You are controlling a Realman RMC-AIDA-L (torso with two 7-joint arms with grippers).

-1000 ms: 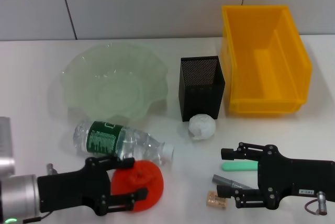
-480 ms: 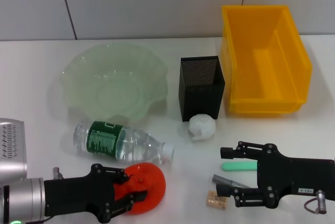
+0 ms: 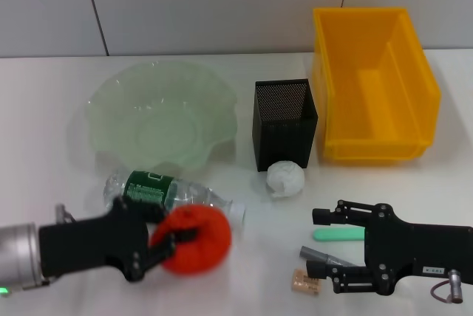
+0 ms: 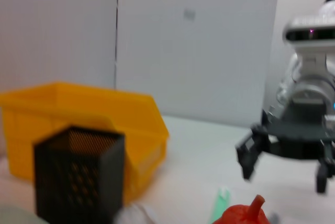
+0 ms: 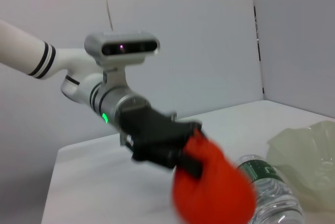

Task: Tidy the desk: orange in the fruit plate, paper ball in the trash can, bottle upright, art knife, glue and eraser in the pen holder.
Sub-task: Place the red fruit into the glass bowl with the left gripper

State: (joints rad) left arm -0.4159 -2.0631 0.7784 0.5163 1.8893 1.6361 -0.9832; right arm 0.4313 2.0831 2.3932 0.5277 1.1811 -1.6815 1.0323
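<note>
Low in the head view, left of centre, the orange [image 3: 194, 239] sits clamped in the left gripper [image 3: 164, 238], whose black fingers close on it from the left while the silver forearm runs off the lower left edge. Only the right wrist view shows the orange raised off the white table [image 5: 104, 182], with the lying bottle [image 5: 272, 192] behind it; the left wrist view catches just the fruit's top and stem [image 4: 246, 214] at its bottom edge. Just above the orange in the head view the bottle [image 3: 166, 196] lies on its side, cap toward the right, and above that the pale green fruit plate [image 3: 159, 117] fills the upper left. The black mesh pen holder [image 3: 284, 124] stands at centre with the paper ball [image 3: 285, 179] touching its front, and the yellow bin [image 3: 373, 83] is at upper right. At lower right the right gripper [image 3: 336, 249] rests with jaws spread wide, holding nothing, around a green item [image 3: 336, 234] and a grey tool [image 3: 319, 257]; a small tan piece [image 3: 304, 283] lies beside them.
</note>
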